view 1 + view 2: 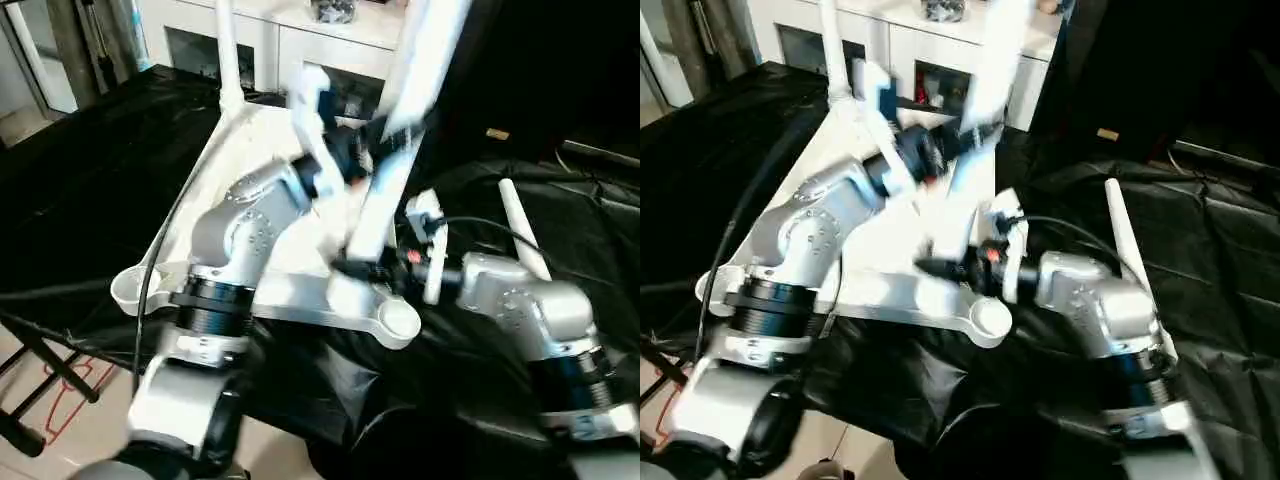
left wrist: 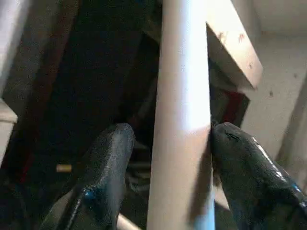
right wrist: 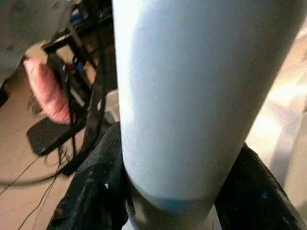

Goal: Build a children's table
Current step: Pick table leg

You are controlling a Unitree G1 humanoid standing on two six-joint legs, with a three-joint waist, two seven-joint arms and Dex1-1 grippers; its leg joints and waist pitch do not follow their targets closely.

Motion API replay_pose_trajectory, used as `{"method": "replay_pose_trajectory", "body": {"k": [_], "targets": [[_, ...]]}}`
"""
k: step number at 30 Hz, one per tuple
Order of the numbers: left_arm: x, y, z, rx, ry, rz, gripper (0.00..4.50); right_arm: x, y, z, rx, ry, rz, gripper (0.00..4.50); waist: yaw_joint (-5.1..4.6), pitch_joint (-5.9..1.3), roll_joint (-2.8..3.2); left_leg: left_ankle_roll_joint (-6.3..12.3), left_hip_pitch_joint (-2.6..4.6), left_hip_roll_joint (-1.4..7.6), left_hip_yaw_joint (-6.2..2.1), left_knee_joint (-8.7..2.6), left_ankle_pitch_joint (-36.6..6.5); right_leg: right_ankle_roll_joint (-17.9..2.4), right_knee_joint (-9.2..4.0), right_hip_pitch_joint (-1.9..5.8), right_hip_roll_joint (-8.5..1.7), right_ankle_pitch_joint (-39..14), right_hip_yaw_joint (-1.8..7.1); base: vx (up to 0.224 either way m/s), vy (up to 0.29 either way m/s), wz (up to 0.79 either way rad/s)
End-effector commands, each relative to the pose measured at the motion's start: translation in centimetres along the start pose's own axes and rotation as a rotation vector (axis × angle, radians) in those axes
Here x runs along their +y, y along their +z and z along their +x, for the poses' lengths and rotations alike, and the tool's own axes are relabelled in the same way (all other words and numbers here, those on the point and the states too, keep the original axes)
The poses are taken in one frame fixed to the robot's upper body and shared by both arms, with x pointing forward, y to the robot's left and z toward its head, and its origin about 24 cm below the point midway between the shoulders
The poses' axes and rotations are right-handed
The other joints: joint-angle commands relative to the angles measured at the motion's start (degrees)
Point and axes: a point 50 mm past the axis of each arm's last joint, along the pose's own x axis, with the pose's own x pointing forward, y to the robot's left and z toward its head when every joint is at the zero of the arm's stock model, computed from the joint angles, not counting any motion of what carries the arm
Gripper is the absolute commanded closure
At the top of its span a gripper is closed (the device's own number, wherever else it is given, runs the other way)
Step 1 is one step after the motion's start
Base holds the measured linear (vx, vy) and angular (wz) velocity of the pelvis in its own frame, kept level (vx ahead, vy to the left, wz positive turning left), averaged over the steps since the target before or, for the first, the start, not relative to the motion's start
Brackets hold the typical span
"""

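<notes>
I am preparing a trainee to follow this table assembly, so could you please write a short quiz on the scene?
1. True or false: one leg already stands upright in a far corner socket of the tabletop.
2. The loose leg rests on the black cloth. Where is it?
A. to the robot's right of the tabletop
B. to the robot's left of the tabletop
C. on top of the tabletop
3. How many of the two near corner sockets are empty?

Key: 1 true; 2 A; 3 two.
</notes>
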Motion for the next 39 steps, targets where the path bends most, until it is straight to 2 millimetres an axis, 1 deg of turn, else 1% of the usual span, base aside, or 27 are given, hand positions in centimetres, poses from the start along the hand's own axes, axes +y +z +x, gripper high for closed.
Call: {"method": "replay_pose_trajectory", "body": {"k": [1, 2, 3, 4, 6, 7, 8, 9, 10, 11, 12, 13, 14, 16, 17, 19, 20, 21, 22, 23, 25, 27, 28, 30, 33, 34, 39], "targets": [[0.7, 0.9, -0.4, -0.072, 0.065, -0.015, 1.56, -0.7, 0.9, -0.6, -0.134, -0.13, -0.038, 2.6, -0.2, -4.72, 0.83, -0.24, 0.61, 0.74, 0.29, -3.32, -7.19, -11.58, -3.59, 3.53, -3.64, -5.33, 1.95, 0.0, 0.0, 0.0], [0.9, 1.0, -0.5, -0.084, 0.069, -0.024, 1.56, -0.9, 0.9, -0.6, -0.154, -0.162, -0.042, 2.6, -0.27, -4.76, 0.72, -0.4, 0.62, 0.65, 0.27, -3.34, -7.3, -11.51, -3.57, 3.53, -3.57, -5.65, 1.91, 0.0, 0.0, 0.0], [1.4, 1.4, -1.2, -0.09, 0.051, -0.014, 1.56, -1.6, 0.7, -1.0, -0.16, -0.276, -0.086, 2.6, -0.33, -4.76, 0.71, -0.53, 0.69, 0.58, 0.26, -3.4, -7.67, -11.24, -3.63, 3.6, -3.45, -6.44, 1.84, 0.0, 0.0, 0.0], [1.4, 1.4, -1.2, -0.09, 0.051, -0.014, 1.56, -1.6, 0.7, -1.0, -0.16, -0.276, -0.086, 2.6, -0.3, -4.72, 0.89, -1.11, 0.69, 0.55, 0.22, -3.5, -7.2, -10.52, -3.63, 3.46, -3.44, -6.96, 1.88, 0.0, 0.0, 0.0], [1.5, 1.4, -1.5, -0.068, 0.022, 0.01, 1.56, -2.0, 0.6, -1.3, -0.16, -0.322, -0.092, 2.6, -0.54, -4.7, 0.84, -1.09, 0.72, 0.42, 0.25, -3.51, -7.61, -10.36, -3.67, 3.61, -3.25, -6.82, 1.87, 0.0, 0.0, 0.0], [1.3, 0.7, -2.4, 0.047, -0.067, 0.079, 1.56, -2.8, 0.4, -2.0, -0.149, -0.416, -0.11, 2.6, -0.69, -4.72, 1.15, -1.06, 0.75, 0.44, 0.23, -3.55, -7.66, -10.25, -3.61, 3.56, -3.22, -6.78, 1.89, 0.0, 0.0, 0.0], [1.2, -0.4, -3.4, 0.178, -0.152, 0.153, 1.56, -3.3, 0.3, -2.6, -0.145, -0.484, -0.119, 2.6, -0.69, -4.65, 1.04, -1.01, 0.82, 0.43, 0.18, -3.65, -7.31, -9.86, -3.78, 3.41, -3.34, -7.3, 1.87, 0.0, 0.0, 0.0], [1.2, -0.4, -3.4, 0.178, -0.152, 0.153, 1.56, -3.3, 0.3, -2.6, -0.145, -0.484, -0.119, 2.6, -0.86, -4.67, 1.48, -1.39, 1.01, 0.56, 0.14, -3.83, -7.59, -9.07, -3.65, 3.16, -3.22, -8.6, 1.9, 0.0, 0.0, 0.0], [1.1, -1.5, -4.6, 0.316, -0.239, 0.186, 1.56, -3.7, 0.2, -3.3, -0.139, -0.546, -0.137, 2.6, -1.0, -4.73, 1.58, -1.72, 1.2, 0.52, 0.21, -3.81, -7.66, -8.74, -3.59, 3.07, -3.1, -8.49, 1.94, 0.0, 0.0, 0.0], [1.0, -2.4, -5.6, 0.41, -0.298, 0.207, 1.56, -3.9, 0.2, -3.8, -0.135, -0.571, -0.144, 2.6, -1.19, -4.67, 1.83, -1.96, 1.09, 0.5, 0.24, -3.91, -7.34, -8.76, -3.48, 3.18, -3.08, -7.71, 2.03, 0.0, 0.0, 0.0], [1.0, -2.9, -6.2, 0.456, -0.328, 0.215, 1.56, -3.9, 0.2, -4.0, -0.134, -0.578, -0.146, 2.6, -1.28, -4.64, 1.83, -1.94, 1.09, 0.5, 0.31, -3.92, -7.47, -8.82, -3.47, 3.16, -2.99, -7.44, 2.07, 0.0, 0.0, 0.0], [0.9, -3.3, -6.6, 0.489, -0.347, 0.218, 1.56, -3.8, 0.2, -4.2, -0.128, -0.58, -0.151, 2.6, -1.38, -4.69, 1.92, -2.16, 1.01, 0.48, 0.4, -3.82, -7.52, -9.4, -3.29, 3.34, -3.04, -5.98, 2.13, 0.0, 0.0, 0.0], [0.9, -3.6, -7.0, 0.52, -0.366, 0.22, 1.56, -3.8, 0.1, -4.4, -0.123, -0.582, -0.156, 2.6, -1.36, -4.67, 2.25, -2.24, 1.05, 0.51, 0.4, -3.83, -7.66, -9.86, -3.29, 3.3, -3.05, -5.38, 2.12, 0.0, 0.0, 0.0], [0.9, -4.2, -7.7, 0.574, -0.394, 0.226, 1.56, -3.8, 0.0, -4.6, -0.112, -0.582, -0.165, 2.6, -1.53, -4.57, 1.97, -2.2, 0.88, 0.48, 0.35, -3.94, -9.09, -10.44, -3.38, 3.48, -3.12, -6.31, 2.07, 0.0, 0.0, 0.0], [1.0, -5.1, -8.4, 0.648, -0.421, 0.243, 1.56, -3.7, -0.2, -4.8, -0.094, -0.578, -0.177, 2.6, -1.48, -4.49, 1.91, -2.07, 0.86, 0.44, 0.3, -3.98, -9.41, -10.33, -3.6, 3.5, -3.22, -7.24, 2.07, 0.0, 0.0, 0.0], [1.1, -6.1, -9.4, 0.733, -0.451, 0.26, 1.56, -3.6, -0.4, -5.0, -0.075, -0.572, -0.186, 2.6, -1.52, -4.36, 1.96, -1.92, 0.85, 0.47, 0.29, -4.1, -10.66, -9.01, -3.95, 3.54, -3.28, -10.54, 2.18, 0.0, 0.0, 0.0], [1.4, -7.4, -10.4, 0.823, -0.455, 0.268, 1.56, -3.5, -0.6, -5.1, -0.059, -0.568, -0.196, 2.6, -1.69, -4.38, 2.28, -2.01, 0.82, 0.45, 0.26, -4.09, -10.74, -8.98, -3.8, 3.52, -3.3, -10.7, 2.24, 0.0, 0.0, 0.0], [1.4, -7.4, -10.4, 0.823, -0.455, 0.268, 1.56, -3.5, -0.6, -5.1, -0.059, -0.568, -0.196, 2.6, -1.83, -4.34, 2.16, -1.99, 0.93, 0.46, 0.31, -4.07, -11.24, -8.55, -4.09, 3.33, -3.19, -11.8, 2.23, 0.0, 0.0, 0.0], [1.6, -8.5, -11.2, 0.889, -0.456, 0.276, 1.84, -3.4, -0.8, -5.2, -0.048, -0.567, -0.199, 2.6, -1.93, -4.35, 2.14, -1.98, 0.86, 0.41, 0.33, -4.04, -11.2, -8.59, -4.07, 3.37, -3.21, -12.1, 2.26, 0.0, 0.0, 0.0], [1.8, -9.5, -11.8, 0.943, -0.439, 0.27, 1.84, -3.4, -1.0, -5.2, -0.041, -0.571, -0.203, 2.6, -1.95, -4.34, 2.58, -1.98, 0.93, 0.45, 0.28, -4.06, -11.43, -8.58, -4.21, 3.21, -3.22, -12.72, 2.26, 0.0, 0.0, 0.0], [2.0, -10.1, -12.3, 0.978, -0.429, 0.26, 1.91, -3.4, -1.1, -5.1, -0.036, -0.575, -0.205, 2.6, -2.08, -4.4, 2.4, -1.9, 0.91, 0.42, 0.3, -4.02, -11.57, -8.45, -4.21, 3.21, -3.15, -12.83, 2.25, 0.0, 0.0, 0.0], [2.0, -10.5, -12.7, 1.005, -0.429, 0.241, 2.24, -3.4, -1.1, -5.1, -0.034, -0.579, -0.208, 2.6, -2.0, -4.53, 2.58, -1.81, 0.86, 0.53, 0.26, -3.99, -11.16, -9.32, -4.09, 3.23, -3.34, -12.23, 2.27, 0.0, 0.0, 0.0], [2.2, -10.6, -12.8, 1.025, -0.425, 0.26, 2.32, -3.3, -1.2, -5.0, -0.03, -0.573, -0.207, 2.6, -2.06, -4.45, 2.56, -1.64, 0.89, 0.53, 0.26, -4.02, -11.44, -9.79, -4.15, 3.14, -3.17, -11.85, 2.2, 0.0, 0.0, 0.0], [2.5, -10.8, -13.0, 1.049, -0.42, 0.281, 2.36, -3.1, -1.3, -4.9, -0.019, -0.563, -0.215, 2.6, -2.05, -4.43, 2.61, -1.42, 0.85, 0.41, 0.28, -4.0, -11.53, -9.58, -4.26, 3.17, -3.13, -12.03, 2.21, 0.0, 0.0, 0.0], [3.3, -11.1, -13.4, 1.093, -0.387, 0.336, 2.76, -3.0, -1.6, -4.7, -0.001, -0.548, -0.224, 2.6, -2.17, -4.48, 2.55, -1.25, 0.75, 0.36, 0.23, -4.0, -11.61, -8.76, -4.28, 3.27, -3.15, -12.78, 2.22, 0.0, 0.0, 0.0], [3.5, -11.1, -13.4, 1.094, -0.374, 0.336, 2.79, -2.9, -1.6, -4.6, -0.002, -0.545, -0.222, 2.6, -2.17, -4.59, 2.78, -1.33, 0.84, 0.44, 0.18, -3.99, -11.57, -8.89, -4.26, 3.25, -3.34, -12.88, 2.25, 0.0, 0.0, 0.0], [4.0, -11.0, -13.4, 1.089, -0.335, 0.359, 3.19, -2.8, -1.6, -4.5, -0.001, -0.54, -0.224, 2.6, -2.35, -4.5, 2.85, -1.36, 0.77, 0.43, 0.21, -3.99, -12.39, -9.46, -4.36, 3.12, -3.29, -13.59, 2.21, 0.0, 0.0, 0.0]]}}
